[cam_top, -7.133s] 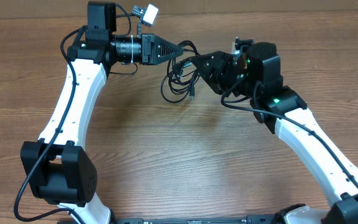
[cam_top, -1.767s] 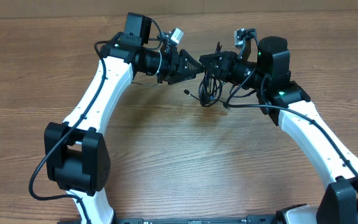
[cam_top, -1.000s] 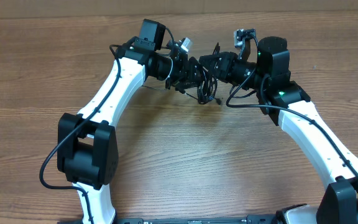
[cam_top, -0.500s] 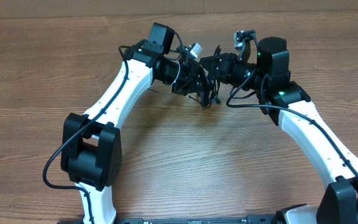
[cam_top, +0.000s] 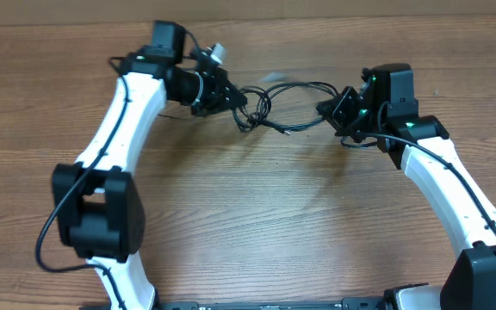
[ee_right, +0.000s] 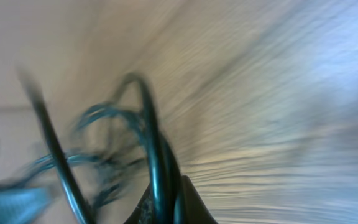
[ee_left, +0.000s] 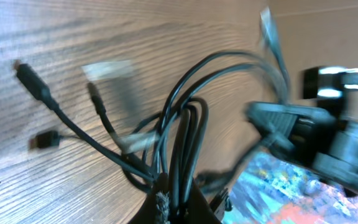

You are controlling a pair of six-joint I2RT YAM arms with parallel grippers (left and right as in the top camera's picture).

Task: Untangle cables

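Our left gripper [cam_top: 233,97] is clamped on a bunch of the cables [cam_top: 287,90]: in its wrist view several black strands run together down between the fingers. Our right gripper [cam_top: 332,109] seems closed on one or two strands too, though its wrist view is badly blurred. From above, the cables hang stretched between the two grippers at the table's [cam_top: 257,215] 12 o'clock. Long arcs span the gap, and a small cluster of loops [cam_top: 252,114] sits at 4 o'clock of the left gripper. A few plugs [ee_left: 33,81] dangle free above the wood. We judge the task to be midway: the bundle is spread out, but the loops near the left gripper are not yet separated. The left gripper points toward 3 o'clock, the right toward 9 o'clock, well apart, both raised.
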